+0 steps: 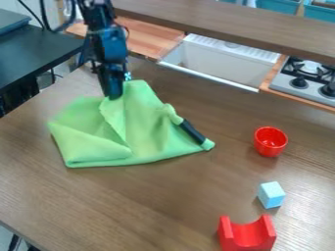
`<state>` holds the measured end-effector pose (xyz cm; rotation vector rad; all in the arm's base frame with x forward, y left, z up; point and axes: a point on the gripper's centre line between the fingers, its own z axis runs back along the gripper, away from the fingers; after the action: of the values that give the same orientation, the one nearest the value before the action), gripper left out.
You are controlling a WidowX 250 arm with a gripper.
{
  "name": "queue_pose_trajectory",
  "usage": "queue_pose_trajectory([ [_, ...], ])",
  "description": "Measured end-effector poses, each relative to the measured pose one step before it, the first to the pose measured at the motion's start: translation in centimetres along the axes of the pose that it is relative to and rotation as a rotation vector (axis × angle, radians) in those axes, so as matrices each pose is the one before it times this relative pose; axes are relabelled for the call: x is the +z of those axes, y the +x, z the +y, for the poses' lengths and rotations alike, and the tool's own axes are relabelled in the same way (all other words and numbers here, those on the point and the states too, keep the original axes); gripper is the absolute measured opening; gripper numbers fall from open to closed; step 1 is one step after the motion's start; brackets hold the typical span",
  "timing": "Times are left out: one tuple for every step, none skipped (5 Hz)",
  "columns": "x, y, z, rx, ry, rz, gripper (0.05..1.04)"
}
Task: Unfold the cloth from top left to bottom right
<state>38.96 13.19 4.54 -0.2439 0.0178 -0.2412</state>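
The gripper [115, 92] hangs at the upper left of the table, pointing down, shut on the upper edge of the green cloth [147, 130]. From there the cloth rises in a raised peak with folds running down from it. Its lower left part lies on the table, doubled over in a broad fold, and its right corner stretches toward the middle of the table. What lies under the folds is hidden.
A black rod-like object lies at the cloth's right side. Farther right are a red cup [270, 141], a light blue block [271, 194] and a red arched block [247, 235]. Behind the table stand a white sink [226, 59] and a stove [306, 81].
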Motion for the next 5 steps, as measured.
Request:
queue_pose_trajectory([
  [2.063, -1.332, -1.170, -0.0215, 0.0068, -0.0295, 0.059],
  [-0.307, -1.544, -1.262, -0.0376, 0.0557, 0.0173, 0.059],
  [-2.019, 0.154, -1.831, -0.0274, 0.0956, 0.0800, 0.085],
  [0.018, 0.621, 0.109, 0.0147, 0.0957, 0.0187, 0.134],
  [-0.698, -0.187, -0.557, -0.0272, -0.0231, -0.0038, 0.063],
])
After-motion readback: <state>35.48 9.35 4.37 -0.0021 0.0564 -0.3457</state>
